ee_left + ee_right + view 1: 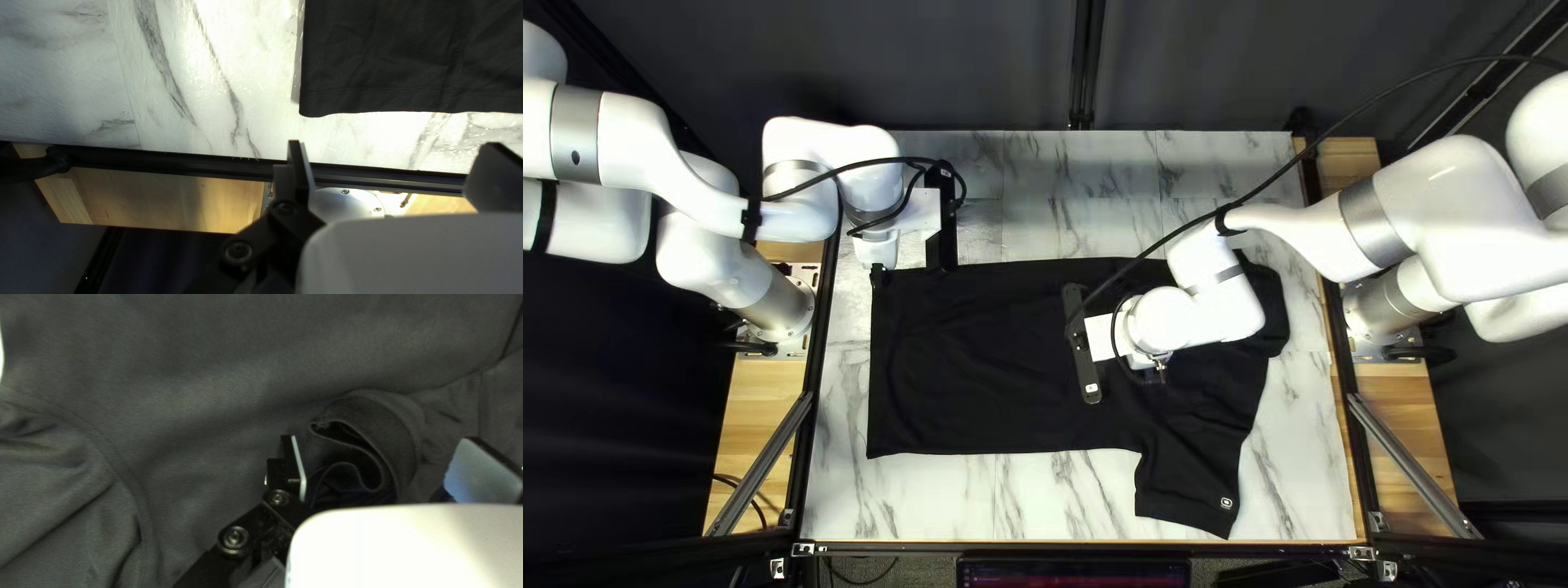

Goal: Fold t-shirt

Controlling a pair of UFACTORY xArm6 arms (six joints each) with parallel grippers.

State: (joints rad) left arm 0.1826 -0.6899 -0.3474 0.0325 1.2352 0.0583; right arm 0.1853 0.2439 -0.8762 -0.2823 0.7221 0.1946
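Over one black t-shirt (991,365) hangs one open right pincer (1157,371).

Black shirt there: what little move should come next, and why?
I'd probably ease my left gripper forward over the nearby hem and then close it: its fingers stand open, and the hem lies just ahead, not yet between them.

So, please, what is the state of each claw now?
Left claw: open, holding nothing.
Right claw: open, near the collar, not gripping it.
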